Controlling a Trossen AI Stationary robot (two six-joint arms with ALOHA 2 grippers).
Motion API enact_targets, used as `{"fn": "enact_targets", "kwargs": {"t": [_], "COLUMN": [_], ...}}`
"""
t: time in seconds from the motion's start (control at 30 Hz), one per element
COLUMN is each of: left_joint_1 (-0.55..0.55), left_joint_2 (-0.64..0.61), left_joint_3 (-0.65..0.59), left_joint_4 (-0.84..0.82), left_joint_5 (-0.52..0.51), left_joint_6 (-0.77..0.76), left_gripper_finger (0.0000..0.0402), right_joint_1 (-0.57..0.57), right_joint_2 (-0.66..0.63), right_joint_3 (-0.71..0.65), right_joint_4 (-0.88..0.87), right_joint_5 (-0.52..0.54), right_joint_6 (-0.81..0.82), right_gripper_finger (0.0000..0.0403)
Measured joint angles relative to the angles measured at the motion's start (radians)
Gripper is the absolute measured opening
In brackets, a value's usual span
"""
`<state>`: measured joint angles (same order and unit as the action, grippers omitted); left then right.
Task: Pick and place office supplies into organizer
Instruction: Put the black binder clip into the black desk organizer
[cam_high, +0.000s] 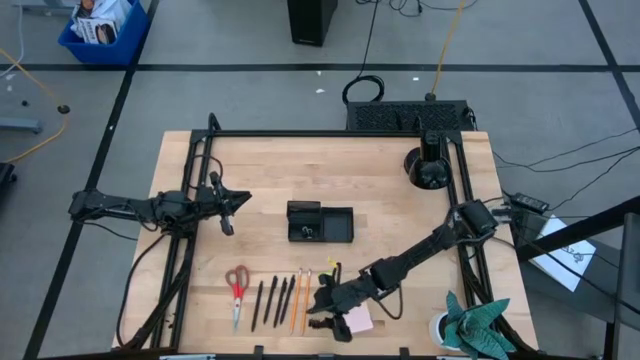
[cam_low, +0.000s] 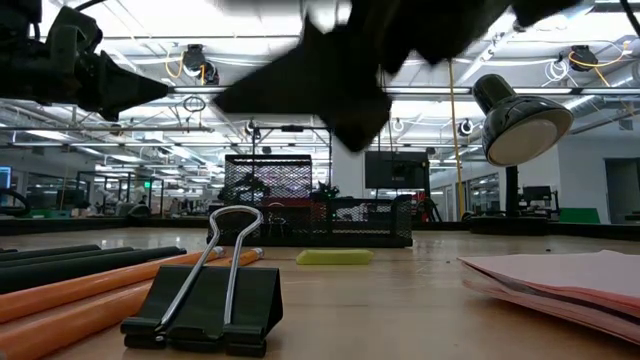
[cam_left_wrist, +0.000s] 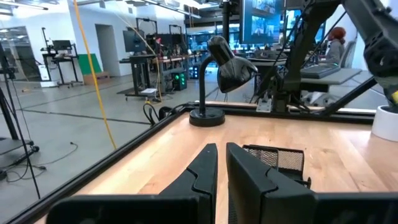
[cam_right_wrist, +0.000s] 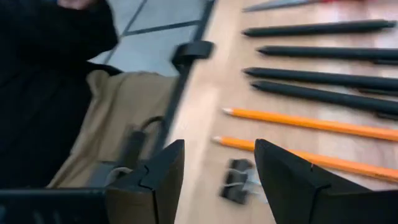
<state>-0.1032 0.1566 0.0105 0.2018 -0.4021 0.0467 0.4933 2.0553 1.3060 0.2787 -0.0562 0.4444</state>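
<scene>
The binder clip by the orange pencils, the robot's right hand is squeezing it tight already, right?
Not quite. The right wrist view shows the right gripper open, its fingers spread above the binder clip without gripping it. The clip does lie beside the orange pencils.

sticky-note pad partly hidden beneath the right arm.

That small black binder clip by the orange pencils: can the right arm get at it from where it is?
Probably yes. The right gripper hangs open just above the small black binder clip, which shows between its fingers, with bare wood around it and only the orange pencils beside it.
</scene>
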Motion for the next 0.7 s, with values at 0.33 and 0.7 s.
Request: {"fn": "enact_targets", "kwargs": {"t": [0.33,0.7], "left_joint_1": [0.0,0.0], "left_joint_2": [0.0,0.0], "left_joint_3": [0.0,0.0], "left_joint_4": [0.001,-0.013], "left_joint_5": [0.0,0.015], "left_joint_6": [0.0,-0.004], "left_gripper_finger": [0.0042,0.0042], "right_joint_1": [-0.029,0.03], "right_joint_2": [0.006,0.006], "right_joint_3": [-0.028,-0.028], "right_joint_4": [0.002,0.046], "right_joint_5": [-0.018,0.164], "right_joint_6": [0.015,0.065], "right_gripper_finger": [0.0183,0.0182]}}
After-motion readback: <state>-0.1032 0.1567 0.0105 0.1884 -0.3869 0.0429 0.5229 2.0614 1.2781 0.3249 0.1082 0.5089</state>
